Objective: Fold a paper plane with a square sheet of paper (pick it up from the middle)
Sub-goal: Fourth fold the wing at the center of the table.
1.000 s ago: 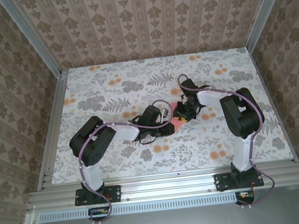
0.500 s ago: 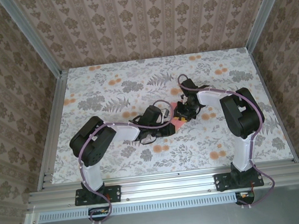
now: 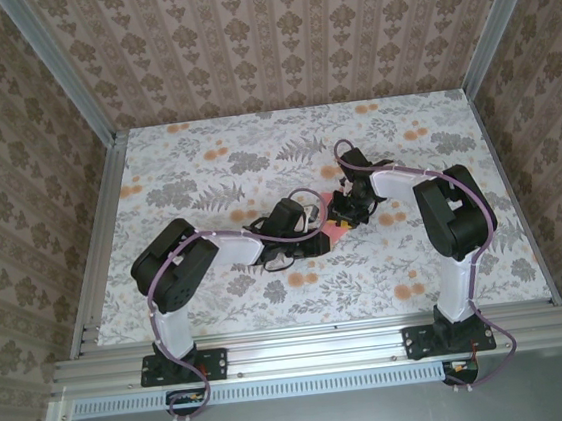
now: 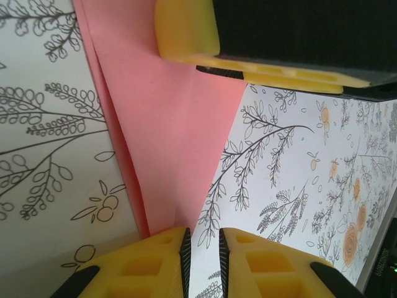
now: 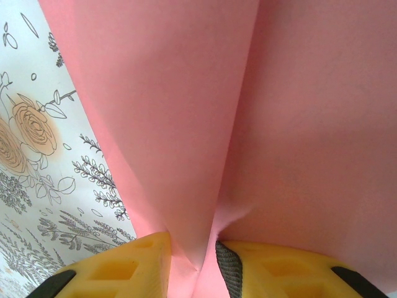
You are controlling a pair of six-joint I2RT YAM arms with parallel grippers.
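top: overhead, far | wrists: near, downward | shared: pink paper (image 4: 173, 136)

Count: two arms, left arm (image 3: 181, 266) and right arm (image 3: 452, 215), one claw each: left claw (image 3: 320, 235), right claw (image 3: 341, 214), two yellow fingers (image 4: 149, 267) per claw. One pink sheet of paper (image 4: 173, 143), one floral worktop (image 3: 206, 168), three wallpapered walls (image 3: 273, 40) (left, far, right).

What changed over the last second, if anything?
Nothing visibly changed. From the top camera, the left gripper, the right gripper and the pink paper between them all sit where they were, mid-table.
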